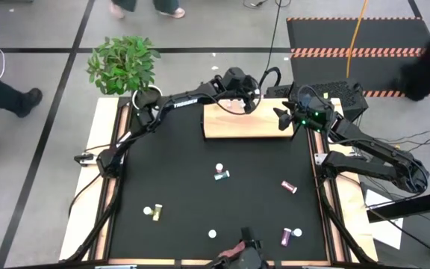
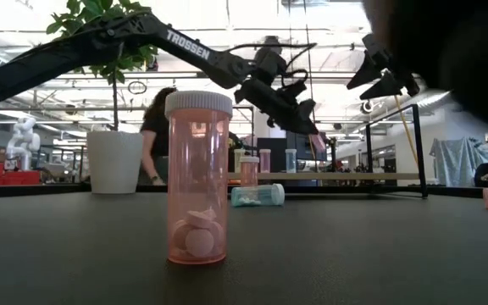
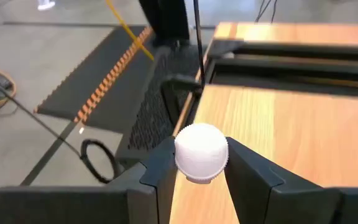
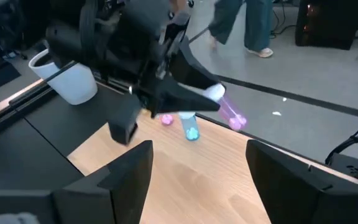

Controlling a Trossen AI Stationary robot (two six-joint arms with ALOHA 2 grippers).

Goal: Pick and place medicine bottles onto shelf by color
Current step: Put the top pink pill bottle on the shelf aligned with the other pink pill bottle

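My left gripper (image 3: 201, 163) hangs over the far part of the light-wood shelf (image 1: 248, 123), shut on a magenta bottle (image 4: 230, 113) whose white cap (image 3: 201, 152) faces the wrist camera. My right gripper (image 4: 197, 168) is open and empty, hovering just off the shelf's right end (image 1: 284, 117). A magenta bottle (image 4: 165, 118) and a teal one (image 4: 191, 130) stand on the shelf. More bottles are on the black mat: teal (image 1: 221, 173), magenta (image 1: 288, 186), yellow-green (image 1: 153, 213), purple (image 1: 288, 237). A pink bottle (image 2: 197, 178) stands upright close to the low camera. My left gripper pinches the magenta bottle at its capped end (image 3: 197, 171), one finger (image 3: 160, 177) on each side. The fingers come from above, slanting down toward the shelf. The bottle is lifted clear above the board and tilted, its magenta body (image 4: 234, 117) pointing down past the fingertips.
A white pot (image 1: 146, 97) with a green plant stands at the table's far left corner, beside the left arm. Bare wood is free on the shelf's near half (image 1: 237, 128). People walk on the floor beyond the table. A black device (image 1: 241, 250) sits at the near edge.
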